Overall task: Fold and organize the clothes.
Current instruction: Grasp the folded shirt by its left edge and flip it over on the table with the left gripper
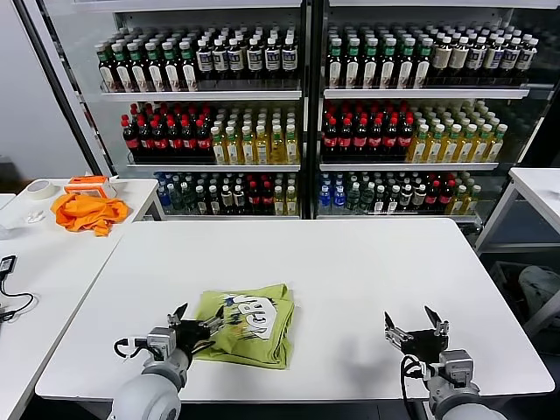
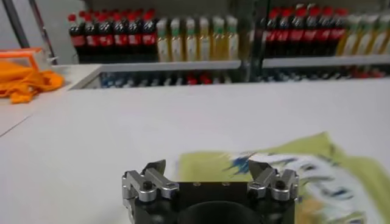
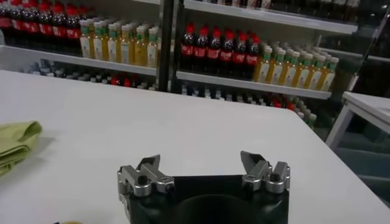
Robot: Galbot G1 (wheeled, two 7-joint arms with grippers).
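The lime T-shirt (image 1: 248,323) lies folded into a rough rectangle near the front of the white table (image 1: 350,262), white and dark print facing up. My left gripper (image 1: 196,318) is open at the shirt's left edge, low over the table. In the left wrist view the shirt (image 2: 317,170) lies just beyond the open gripper (image 2: 207,167). My right gripper (image 1: 411,320) is open and empty to the right of the shirt, apart from it. In the right wrist view the gripper (image 3: 202,159) is over bare table and a corner of the shirt (image 3: 15,143) shows.
An orange cloth (image 1: 86,211) and an orange box (image 1: 90,183) lie on the side table (image 1: 52,254) at the left, with a tape roll (image 1: 39,188). Shelves of bottles (image 1: 297,114) stand behind the table. Another white table (image 1: 538,188) stands at the right.
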